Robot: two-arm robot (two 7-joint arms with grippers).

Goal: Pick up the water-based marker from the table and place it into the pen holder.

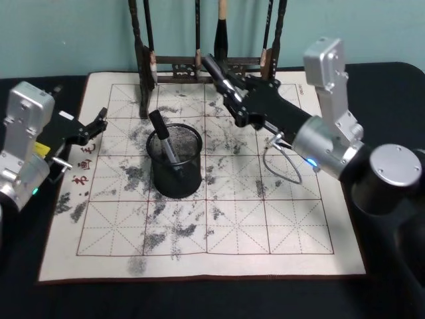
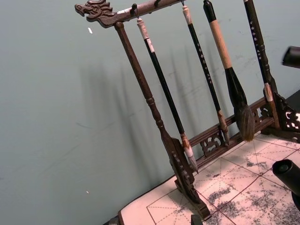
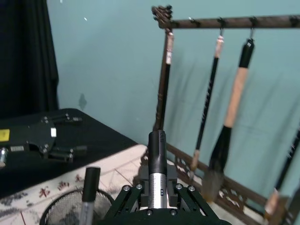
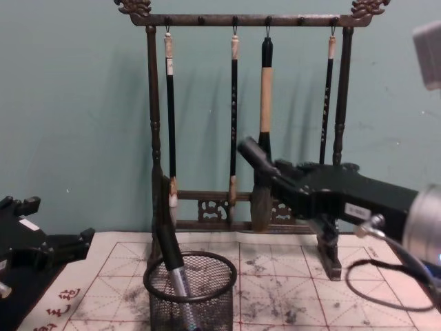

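Your right gripper (image 1: 234, 100) clamps marker (image 1: 214, 72), free end leading for drop-in, 2 o'clock of pen holder (image 1: 174, 176); left gripper (image 1: 96, 126) parked open, 9 o'clock.

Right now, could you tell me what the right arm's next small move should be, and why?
Probably carry the right gripper leftward and back toward the robot, over the pen holder. It holds the marker beside the brush rack, right of the cup's mouth, so releasing here would miss.
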